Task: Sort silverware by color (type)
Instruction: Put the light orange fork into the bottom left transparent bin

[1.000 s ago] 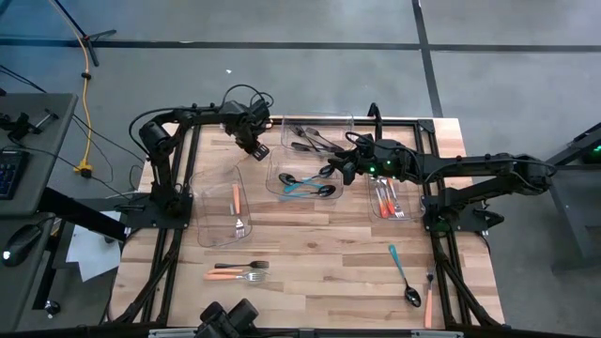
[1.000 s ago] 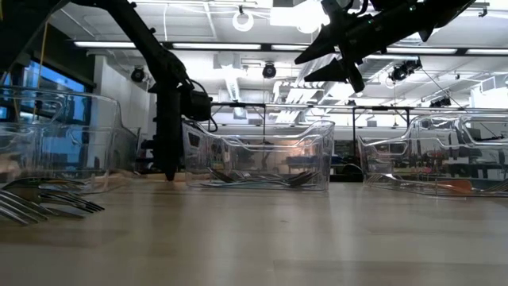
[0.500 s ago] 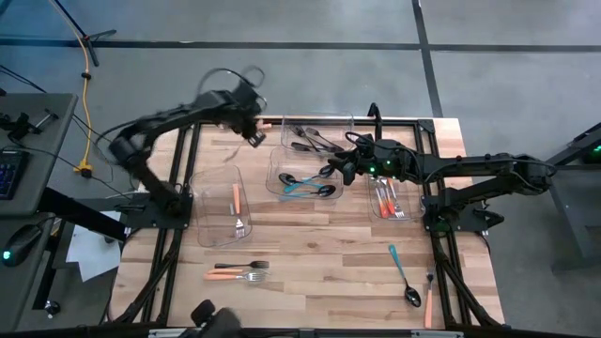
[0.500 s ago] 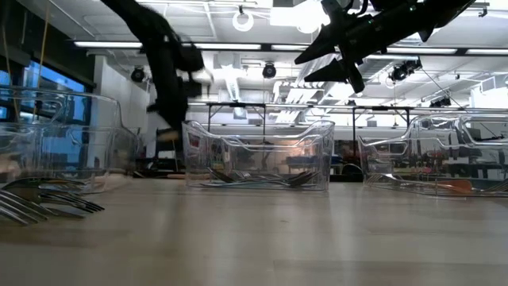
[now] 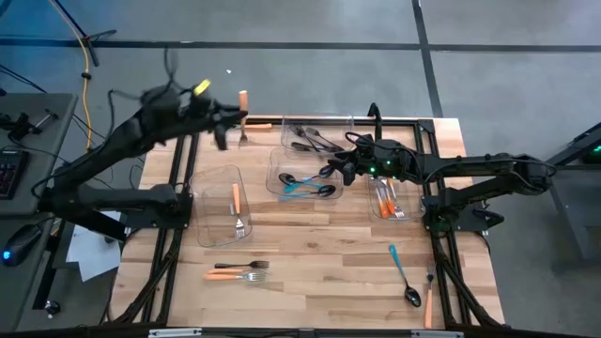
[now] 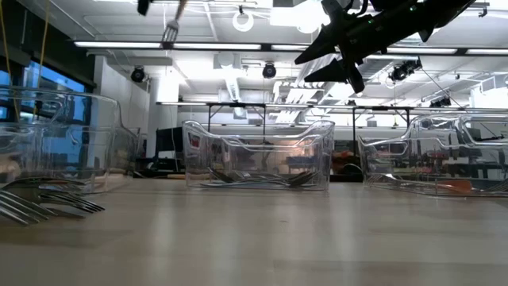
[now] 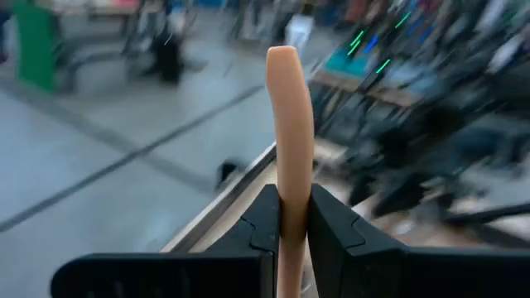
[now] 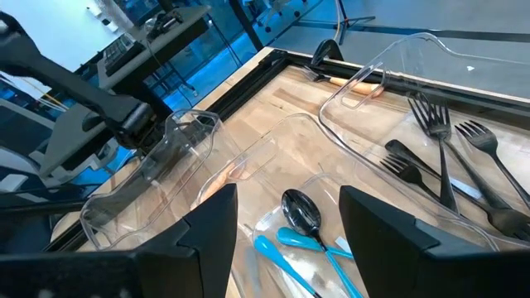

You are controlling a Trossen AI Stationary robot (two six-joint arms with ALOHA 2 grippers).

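Observation:
My left gripper (image 5: pixel 233 119) is raised high over the table's far left corner. It is shut on an orange-handled fork (image 5: pixel 243 101), whose tines (image 6: pixel 169 32) show at the top of the low view. My right gripper (image 5: pixel 331 171) hangs open over the middle clear bin (image 5: pixel 282 161), where teal spoons (image 8: pixel 306 240) lie on the bottom. Black forks (image 8: pixel 443 157) lie in the far bin. On the bare table near the front lie a black fork (image 5: pixel 241 265), an orange fork (image 5: pixel 235 275), a teal spoon (image 5: pixel 402 272) and an orange piece (image 5: pixel 428 302). My left gripper pinches the fork's orange handle (image 7: pixel 286 186) between its two fingers, which lie across it. The fingers come nearly level from the table's left. The handle's free end stands above the fingers and the tines hang below. The fork is lifted well clear of the table.
The left bin (image 5: pixel 208 178) holds an orange fork (image 5: pixel 237 202). The right bin (image 5: pixel 406 208) holds orange-handled pieces (image 5: pixel 385 199). Another orange-handled piece (image 8: pixel 364 88) lies by the table's far edge just left of the far bin. Bare wood lies at the table's middle front.
My left gripper has risen fast from the table top beside the far bin and drawn back toward the table's left edge, tipping from pointing down to nearly level. The orange-handled fork has gone up with it, from table height to high above the bins.

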